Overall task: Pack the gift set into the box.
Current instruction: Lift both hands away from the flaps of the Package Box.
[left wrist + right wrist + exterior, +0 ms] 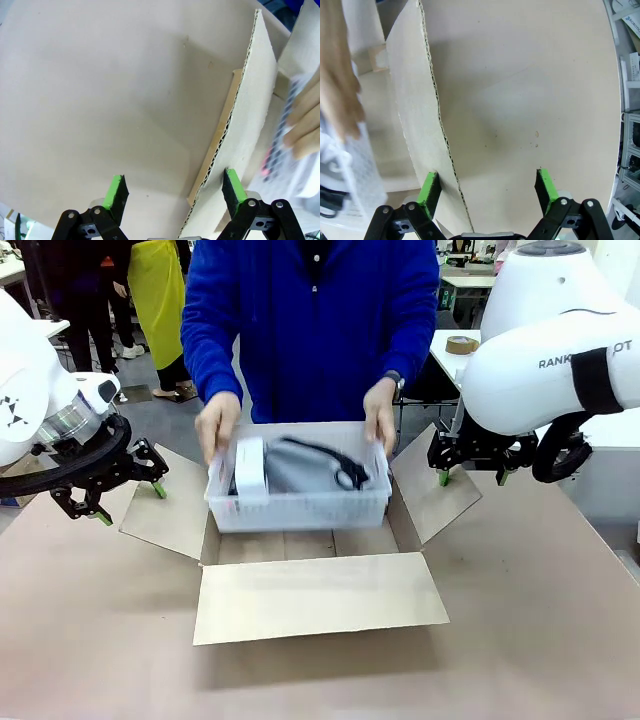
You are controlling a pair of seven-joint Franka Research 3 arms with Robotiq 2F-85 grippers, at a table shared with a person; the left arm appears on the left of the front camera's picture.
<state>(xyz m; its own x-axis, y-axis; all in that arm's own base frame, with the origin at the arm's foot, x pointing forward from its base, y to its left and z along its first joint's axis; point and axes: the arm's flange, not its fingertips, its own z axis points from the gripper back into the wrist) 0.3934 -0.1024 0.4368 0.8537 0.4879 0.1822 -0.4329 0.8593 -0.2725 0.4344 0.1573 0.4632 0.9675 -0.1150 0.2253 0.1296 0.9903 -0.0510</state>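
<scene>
A person's two hands (218,426) hold the gift set, a white perforated basket (300,504), in the mouth of the box (315,596), a large brown carton with its flaps spread. In the basket lie a white rectangular box (250,468) and a grey rounded device (298,466) with a black strap. My left gripper (130,504) is open at the left flap (165,512); the flap's edge runs between its fingers (175,189). My right gripper (472,478) is open at the right flap (440,490), whose edge also passes between its fingers (486,187). The blurred basket (300,172) and a hand (337,90) show beside the flaps.
The carton stands on a brown tabletop (540,620) with free room in front and to both sides. A roll of tape (461,344) lies on a white table behind the right arm. Other people stand at the far left.
</scene>
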